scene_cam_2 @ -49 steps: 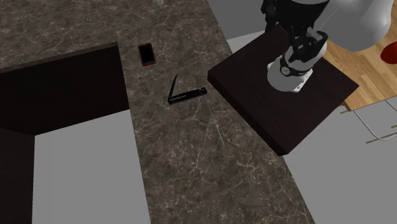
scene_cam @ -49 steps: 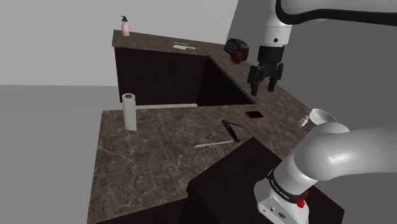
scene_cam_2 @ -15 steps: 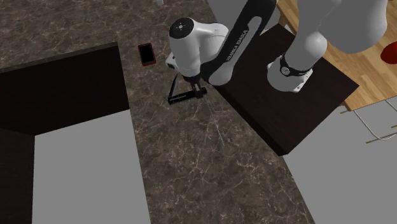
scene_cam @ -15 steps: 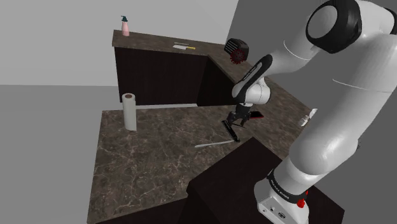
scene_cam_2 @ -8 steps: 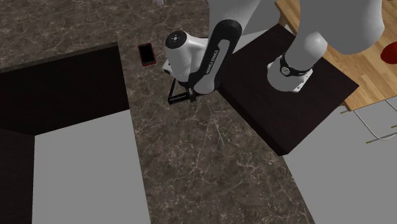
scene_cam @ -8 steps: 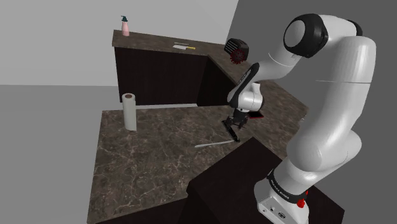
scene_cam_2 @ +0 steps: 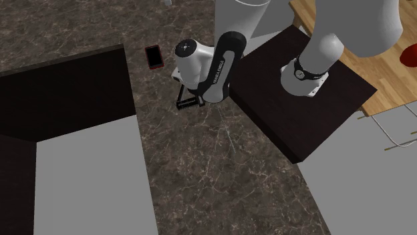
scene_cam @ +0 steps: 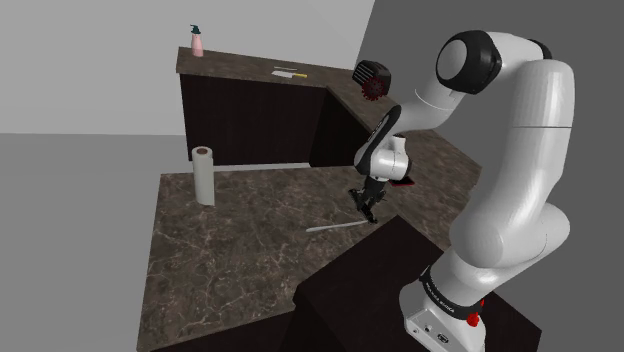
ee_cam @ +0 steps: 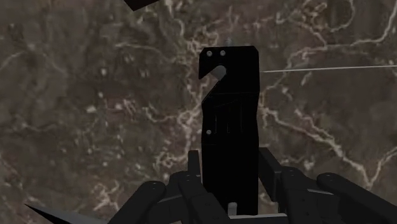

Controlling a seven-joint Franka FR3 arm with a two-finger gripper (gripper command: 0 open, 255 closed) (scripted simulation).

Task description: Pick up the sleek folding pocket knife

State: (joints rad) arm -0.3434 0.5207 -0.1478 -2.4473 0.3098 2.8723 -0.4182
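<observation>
Between the two black fingers, the black pocket knife [ee_cam: 229, 121] lay flat on the brown marbled counter [ee_cam: 95, 95]. Its handle ran straight out from the gripper [ee_cam: 230, 168] and ended in a hooked notch with two small rivets. The fingers [ee_cam: 195, 170] pressed against the handle's two long sides, one on each, so the gripper was clamped on the knife while the knife rested on the stone.

Off to one side of the handle's far end, apart from it, a thin pale rod [ee_cam: 331, 66] lay on the counter. In the shoulder view the white arm bent over and pointed the gripper down at the counter, and the rod lay just beside it.

A red phone [scene_cam_2: 154, 57] lay near the gripper, apart from the knife and close to the counter's edge. The dark box of the stand [scene_cam_2: 294, 100] stood near the gripper on the opposite side.

Well apart from the gripper, a white paper towel roll [scene_cam: 204, 175] stood upright by the counter's edge. Farther off on the rear counter sat a round black and red thing [scene_cam: 373, 79], a small pale and yellow item [scene_cam: 290, 72] and, farthest of all, a pink pump bottle [scene_cam: 197, 41].
</observation>
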